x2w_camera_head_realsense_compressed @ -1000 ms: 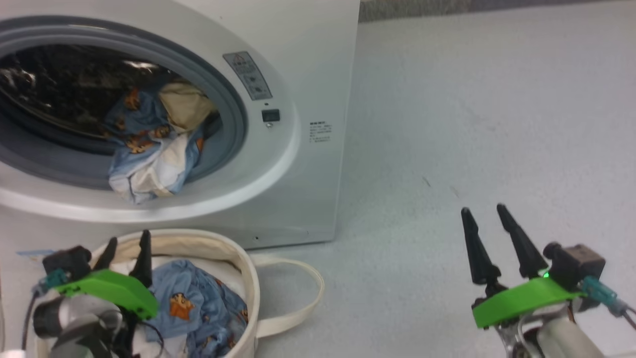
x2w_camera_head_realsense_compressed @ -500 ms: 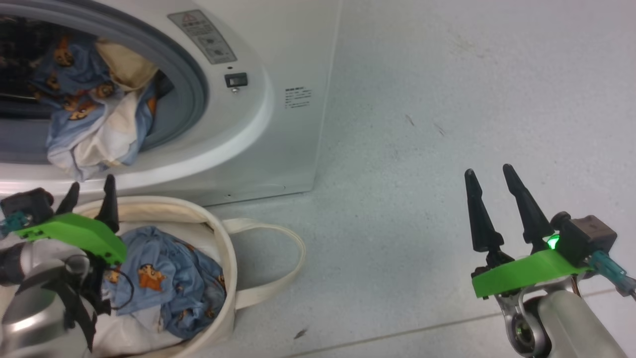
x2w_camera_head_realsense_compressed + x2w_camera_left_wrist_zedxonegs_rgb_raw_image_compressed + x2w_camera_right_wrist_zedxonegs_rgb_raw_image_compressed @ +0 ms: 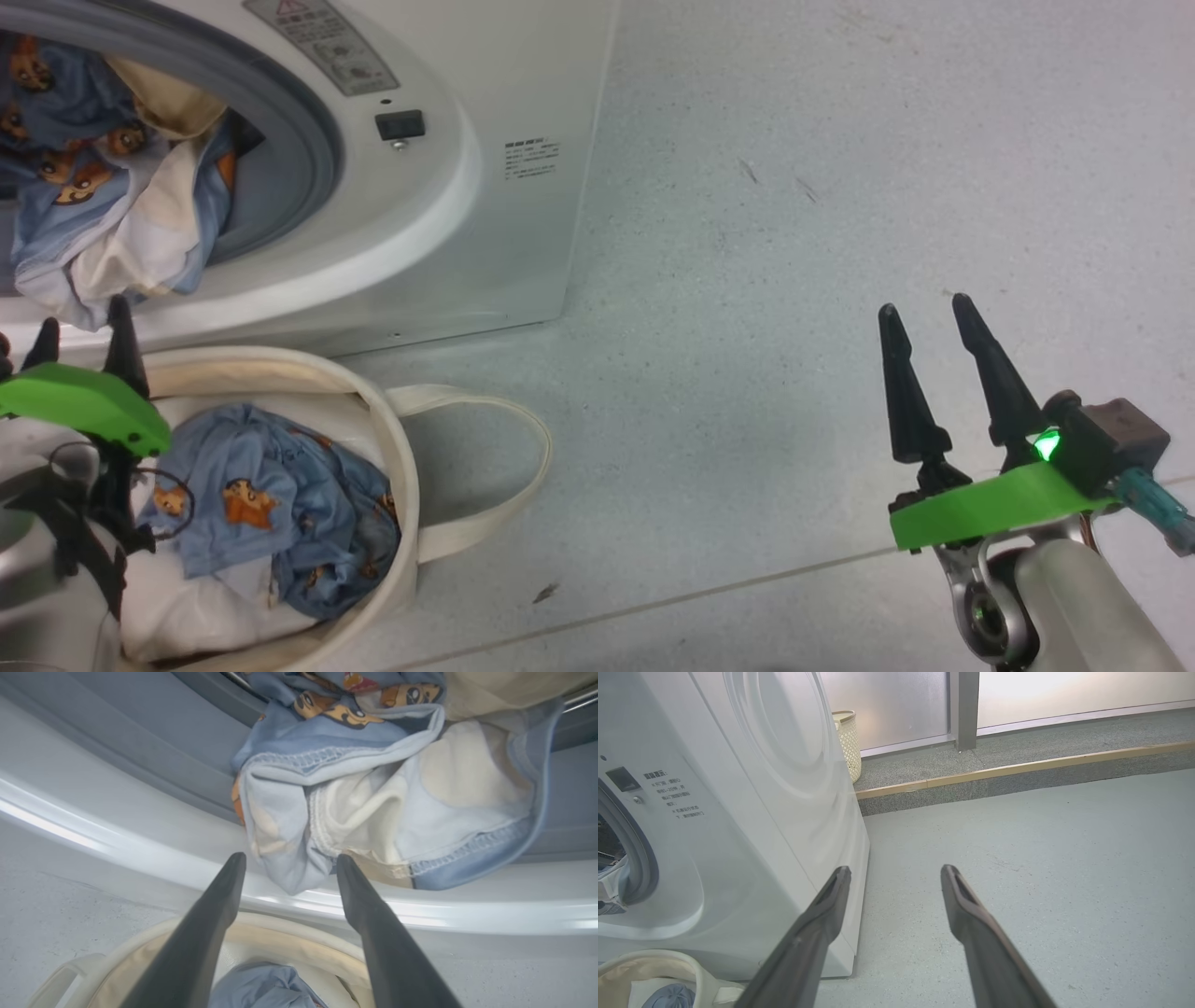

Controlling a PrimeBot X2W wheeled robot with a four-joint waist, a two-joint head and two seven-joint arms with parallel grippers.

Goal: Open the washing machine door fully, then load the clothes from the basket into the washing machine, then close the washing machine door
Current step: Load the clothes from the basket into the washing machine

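The left gripper (image 3: 79, 322), its two long dark fingers spread apart and empty, hovered over the rim of the round cream canvas basket (image 3: 383, 439), pointing at the white front-loading washing machine (image 3: 523, 233). Light blue bear-printed clothes (image 3: 84, 187) spilled over the machine's grey rubber ring (image 3: 320, 166); more lay in the basket. The right gripper (image 3: 924, 308), likewise spread and empty, hung above the pale grey floor (image 3: 794, 280), well apart.

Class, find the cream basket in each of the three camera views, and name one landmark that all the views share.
Head view: the basket sits at lower left, in front of the washing machine.
Left wrist view: the basket lies along the bottom edge.
Right wrist view: the basket is in the bottom-left corner.
Shared landmark: the washing machine's white front, just beyond the basket.
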